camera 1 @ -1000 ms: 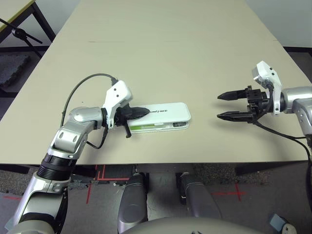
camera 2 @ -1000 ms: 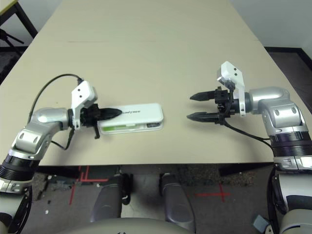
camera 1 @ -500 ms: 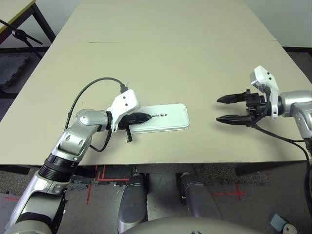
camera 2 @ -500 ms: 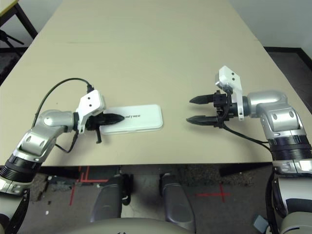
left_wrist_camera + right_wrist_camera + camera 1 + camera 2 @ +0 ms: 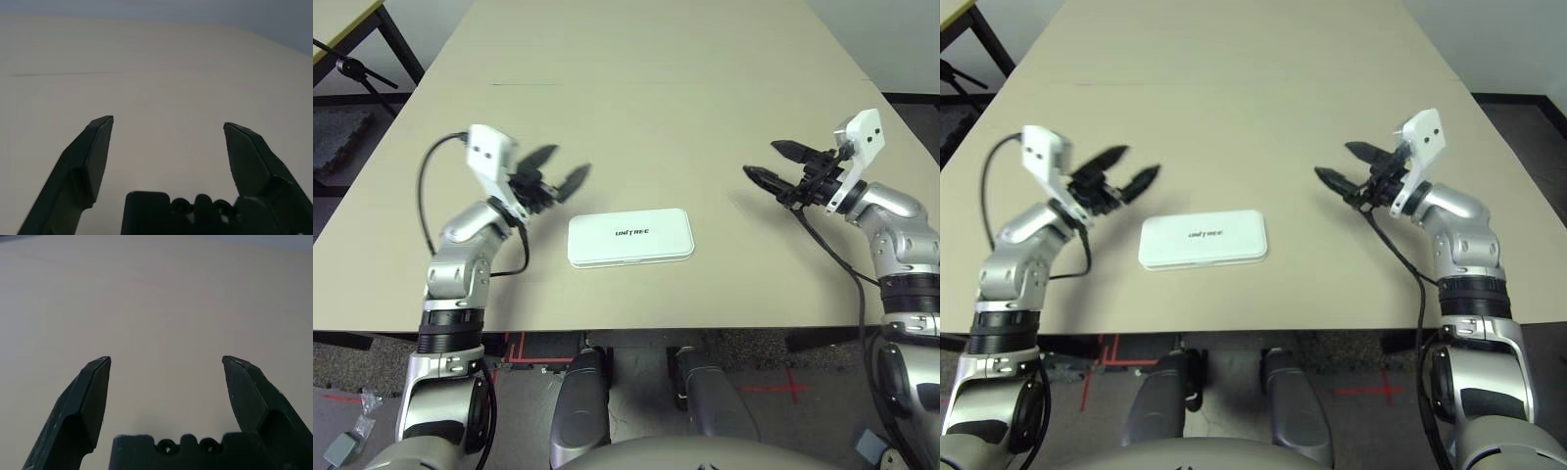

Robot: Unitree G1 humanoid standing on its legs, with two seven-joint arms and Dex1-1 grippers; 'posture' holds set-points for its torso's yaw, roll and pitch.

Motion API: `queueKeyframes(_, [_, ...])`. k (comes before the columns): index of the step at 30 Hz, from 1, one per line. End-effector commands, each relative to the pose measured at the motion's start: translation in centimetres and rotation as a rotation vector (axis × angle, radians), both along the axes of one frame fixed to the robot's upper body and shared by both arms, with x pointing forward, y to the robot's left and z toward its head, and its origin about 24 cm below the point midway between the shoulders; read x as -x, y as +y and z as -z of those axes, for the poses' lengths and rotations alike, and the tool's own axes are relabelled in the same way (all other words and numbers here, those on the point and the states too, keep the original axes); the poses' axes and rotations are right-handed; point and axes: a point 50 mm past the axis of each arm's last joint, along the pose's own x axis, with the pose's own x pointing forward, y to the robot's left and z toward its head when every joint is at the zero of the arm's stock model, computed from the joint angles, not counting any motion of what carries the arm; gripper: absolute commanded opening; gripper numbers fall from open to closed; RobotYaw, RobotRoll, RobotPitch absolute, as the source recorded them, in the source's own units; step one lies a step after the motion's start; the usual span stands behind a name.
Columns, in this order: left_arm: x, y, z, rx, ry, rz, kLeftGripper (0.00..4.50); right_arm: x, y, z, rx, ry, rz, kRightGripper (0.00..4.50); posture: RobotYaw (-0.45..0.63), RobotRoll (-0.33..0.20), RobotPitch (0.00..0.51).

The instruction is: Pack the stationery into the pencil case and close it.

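A: Where does the job stand?

B: By the look of it, at the very end. The pencil case [image 5: 630, 236] lies flat on the table [image 5: 646, 98] near the front edge, lid down, lettering up. No highlighter, marker or small block lies loose on the tabletop, so I judge they are inside, though the closed lid hides them

A: And the hands?

B: The left hand [image 5: 556, 168] hangs in the air just up and to the left of the case, clear of it. Its two black fingers [image 5: 90, 152] stand wide apart with nothing between them; its wrist view looks past them at bare tabletop. The right hand [image 5: 777, 162] is well off to the right, also raised, fingers [image 5: 93, 391] spread just as wide and holding nothing

A: So neither touches the case?

B: Neither. There is open table between each hand and the case

A: What would the next move call for?

B: Very little, I think. If the lid has truly snapped shut, only a retreat of both arms is left. I can't tell from above whether the catch is fully home; the seam along the front edge looks even. If it were not, a light press down on the lid near the front edge would settle it
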Motion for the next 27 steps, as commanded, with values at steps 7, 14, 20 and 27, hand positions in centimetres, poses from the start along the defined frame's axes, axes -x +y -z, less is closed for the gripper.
queueKeyframes(7, [0.3, 4.0, 1.0, 0.102, -0.065, -0.344, 4.48, -0.1, -2.7, 1.1, -0.058, -0.096, 0.363, 4.5, 0.02, 0.0, 0.186])
queueKeyframes(14, [0.5, 5.0, 1.5, 0.103, -0.078, -0.43, 4.48, -0.1, -2.9, 1.7, -0.074, -0.1, 0.377, 4.5, 0.0, 0.0, 0.188])
queueKeyframes(20, [0.4, 5.0, 1.7, 0.107, -0.083, -0.443, 4.48, 0.0, -2.8, 1.9, -0.084, -0.108, 0.379, 4.5, 0.0, 0.0, 0.177])
queueKeyframes(27, [0.3, 5.1, 1.7, 0.103, -0.091, -0.445, 4.48, -0.3, -2.4, 1.5, -0.1, -0.122, 0.368, 4.5, -0.01, 0.0, 0.179])
